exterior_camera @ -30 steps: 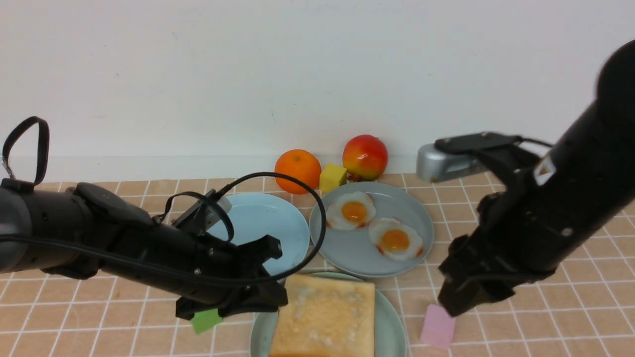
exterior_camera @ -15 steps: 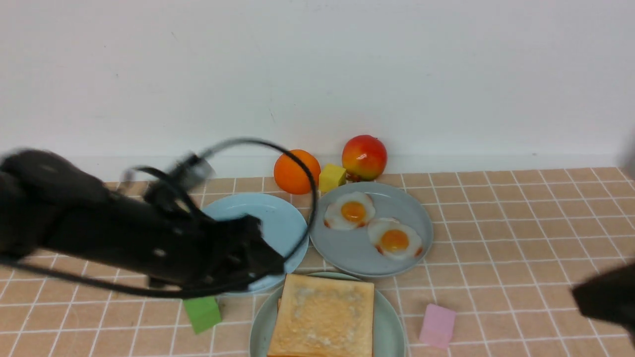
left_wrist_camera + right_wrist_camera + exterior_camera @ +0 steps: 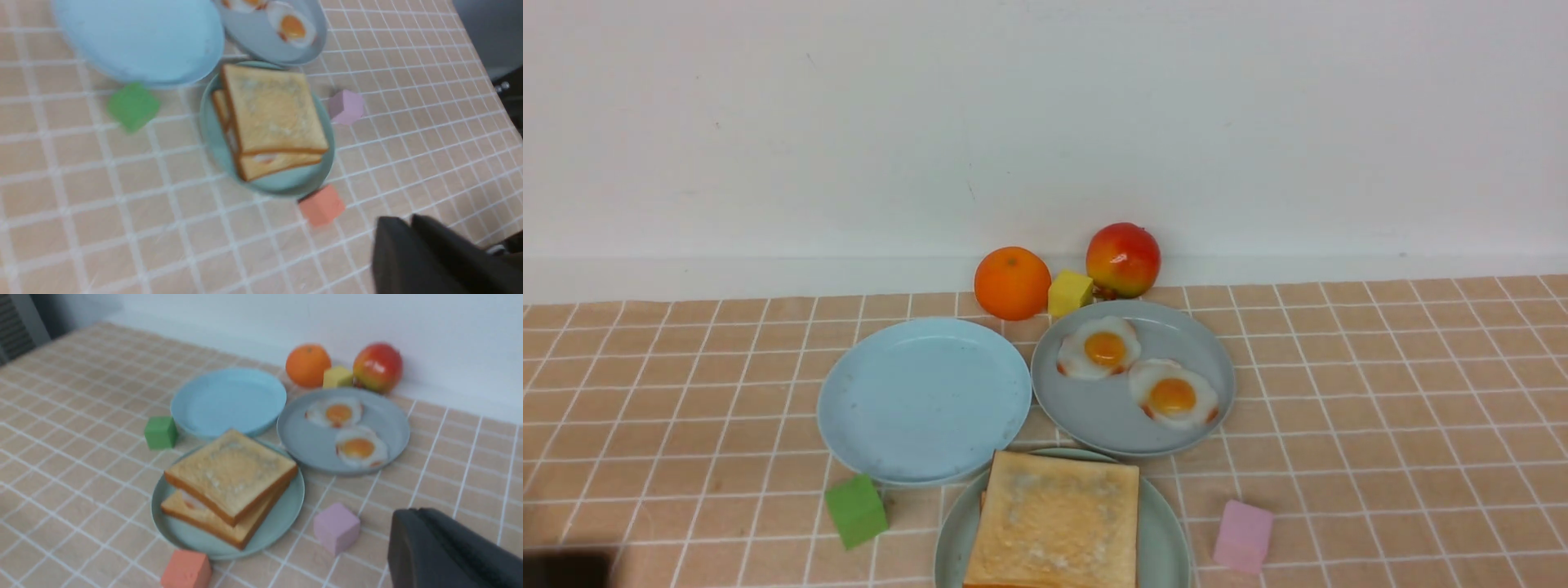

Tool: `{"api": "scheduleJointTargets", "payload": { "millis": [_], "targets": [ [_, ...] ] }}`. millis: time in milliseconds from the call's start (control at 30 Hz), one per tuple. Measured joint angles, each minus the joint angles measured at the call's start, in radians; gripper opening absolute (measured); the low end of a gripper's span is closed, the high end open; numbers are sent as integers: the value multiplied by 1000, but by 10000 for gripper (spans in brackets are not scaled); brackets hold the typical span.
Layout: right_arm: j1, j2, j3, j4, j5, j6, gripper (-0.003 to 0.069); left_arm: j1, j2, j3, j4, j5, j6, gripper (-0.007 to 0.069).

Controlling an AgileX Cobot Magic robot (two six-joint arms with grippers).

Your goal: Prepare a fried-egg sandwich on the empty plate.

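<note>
The fried-egg sandwich (image 3: 1054, 518) lies on the pale mint-green plate (image 3: 1168, 523) at the front centre. The left wrist view shows its two toast slices (image 3: 271, 110) stacked a little askew, with white egg (image 3: 261, 158) peeking out between them. It also shows in the right wrist view (image 3: 231, 473). My left gripper (image 3: 402, 220) is shut and empty, drawn back from the plate (image 3: 286, 185). My right gripper (image 3: 412, 512) is shut and empty, off to the plate's (image 3: 179, 535) right. Only my left gripper shows in the front view.
An empty sky-blue plate (image 3: 923, 400) and a grey-blue plate (image 3: 1094, 416) holding two loose fried eggs (image 3: 1174, 394) sit behind the sandwich. An orange (image 3: 1013, 282), yellow cube (image 3: 1070, 292) and apple (image 3: 1123, 259) stand by the wall. Green (image 3: 855, 510), pink (image 3: 1243, 535) and salmon (image 3: 322, 205) cubes surround the mint-green plate.
Both arms have pulled back, the left toward the near left, the right toward the near right. The sandwich and plates have not moved.
</note>
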Motion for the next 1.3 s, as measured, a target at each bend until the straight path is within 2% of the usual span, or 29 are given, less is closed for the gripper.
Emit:
{"api": "scheduleJointTargets", "payload": {
  "millis": [100,233,800,933,1000,1033,1067,1100,1133,1200,1300],
  "targets": [
    [0,-55,0,0,-6,0,-12,0,-162,49,79,66,-111,-13],
    [0,-66,0,0,-4,0,-9,0,-277,121,104,124,-163,-13],
    [0,-68,0,0,-3,0,3,0,-287,142,118,122,-166,-13],
    [0,-68,0,0,-3,0,6,5,-298,217,283,-61,-131,-13],
    [0,-68,0,0,-3,0,8,24,-327,324,388,-262,-127,-13],
    [0,-68,0,0,-3,0,8,24,-330,336,398,-280,-127,-13],
    [0,-69,0,0,-3,0,10,43,-361,430,466,-427,-132,-13],
    [0,-69,0,0,-3,0,11,45,-370,454,471,-463,-135,-13],
    [0,-69,0,0,-3,0,13,60,-405,553,502,-586,-150,-13],
    [0,-69,0,0,-3,0,15,75,-445,678,511,-699,-164,-13],
    [0,-69,0,0,-2,0,15,97,-460,820,509,-756,-169,-13]
  ]
}}
